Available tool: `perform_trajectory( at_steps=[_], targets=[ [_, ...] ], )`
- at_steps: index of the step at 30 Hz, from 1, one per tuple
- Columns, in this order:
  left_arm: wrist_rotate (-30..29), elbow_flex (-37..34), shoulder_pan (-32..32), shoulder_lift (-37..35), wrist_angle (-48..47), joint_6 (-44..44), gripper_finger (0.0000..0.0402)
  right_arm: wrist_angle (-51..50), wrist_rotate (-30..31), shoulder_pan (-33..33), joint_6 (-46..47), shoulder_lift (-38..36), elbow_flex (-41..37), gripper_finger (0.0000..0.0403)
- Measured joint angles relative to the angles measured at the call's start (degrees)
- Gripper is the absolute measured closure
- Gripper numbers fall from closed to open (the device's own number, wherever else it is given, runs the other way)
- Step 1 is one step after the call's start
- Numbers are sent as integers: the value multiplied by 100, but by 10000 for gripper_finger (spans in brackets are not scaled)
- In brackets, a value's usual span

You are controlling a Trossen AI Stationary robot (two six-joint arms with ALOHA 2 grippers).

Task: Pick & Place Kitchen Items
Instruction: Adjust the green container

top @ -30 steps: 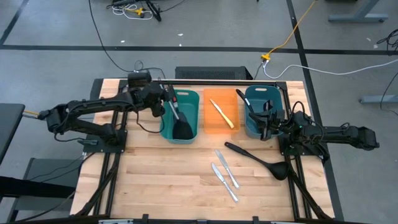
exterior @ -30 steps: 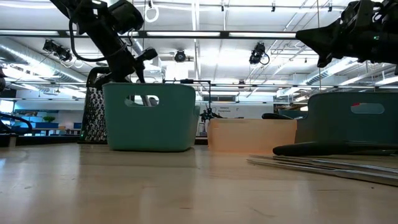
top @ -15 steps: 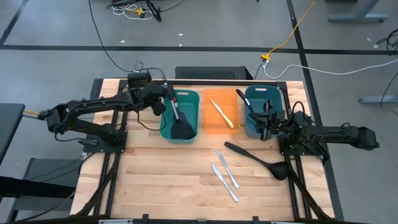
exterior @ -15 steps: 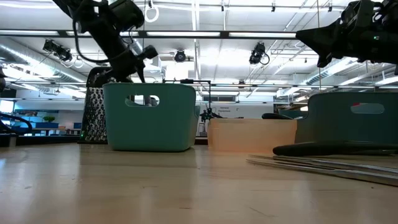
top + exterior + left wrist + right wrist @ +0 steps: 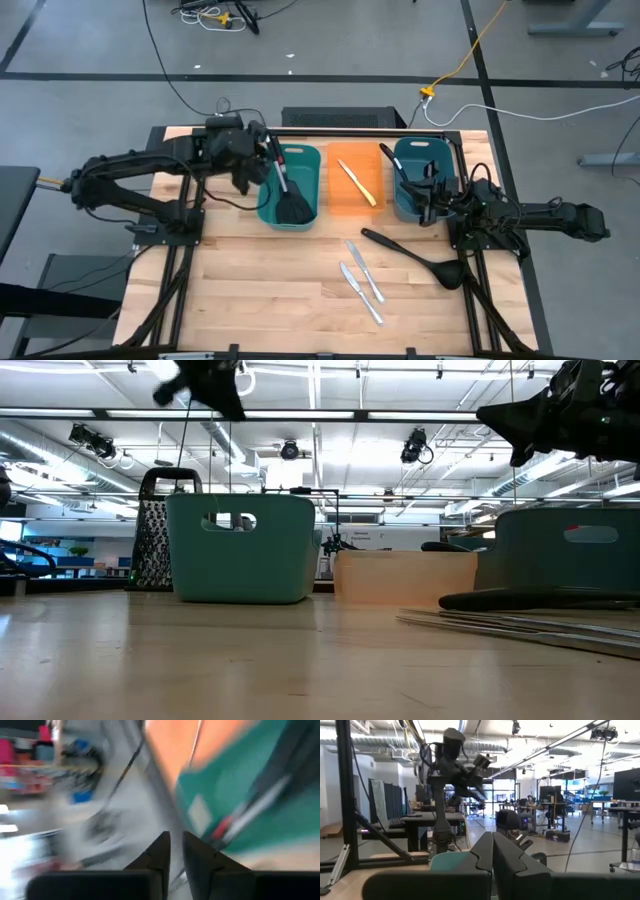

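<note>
Left gripper [image 5: 256, 150] hung closed and empty beside the left teal bin [image 5: 303, 219] holding a spatula [image 5: 289, 203]. Right gripper [image 5: 430, 192] closed at the right teal bin [image 5: 400, 208]. Ladle [image 5: 418, 258] and two silver knives [image 5: 361, 280] lay on the table [image 5: 270, 290].

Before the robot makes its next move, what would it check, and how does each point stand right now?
1. Left pincer free of the spatula: cannot tell; it sits close to the handle at the left teal bin, and its wrist view is blurred.
2. Spatula inside that bin: ok.
3. Right pincer empty: ok; fingers together, nothing between them.
4. Items left on the table: not ok; a ladle and two silver knives lie there.
5. Ladle and knives apart: ok.
6. Yellow-handled knife in the orange bin: ok.
</note>
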Motion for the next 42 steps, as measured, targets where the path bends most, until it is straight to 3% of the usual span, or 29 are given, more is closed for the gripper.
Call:
perform_trajectory(
  at_steps=[3,5,10,16,22,27,35,42],
  targets=[
    [926,218,-309,1,-47,-1740,366,59,-88,-1,0,0,0,397],
    [1171,210,-562,2,-84,-2423,373,57,-90,0,1,1,0,397],
    [1008,74,-1128,152,-280,-3732,357,51,-105,0,59,0,0,397],
    [971,65,-1500,849,-661,-4787,278,18,-105,2,197,33,0,397],
    [721,65,-1625,1928,-712,-4941,202,38,-105,2,197,44,0,397],
    [740,65,-1580,2599,-715,-4941,164,35,-105,2,197,56,0,397],
    [1126,67,-1423,2859,-689,-5065,157,25,-103,2,197,60,0,397],
    [773,341,-1287,2749,-994,-4789,159,31,-104,2,200,61,0,397]
  ],
)
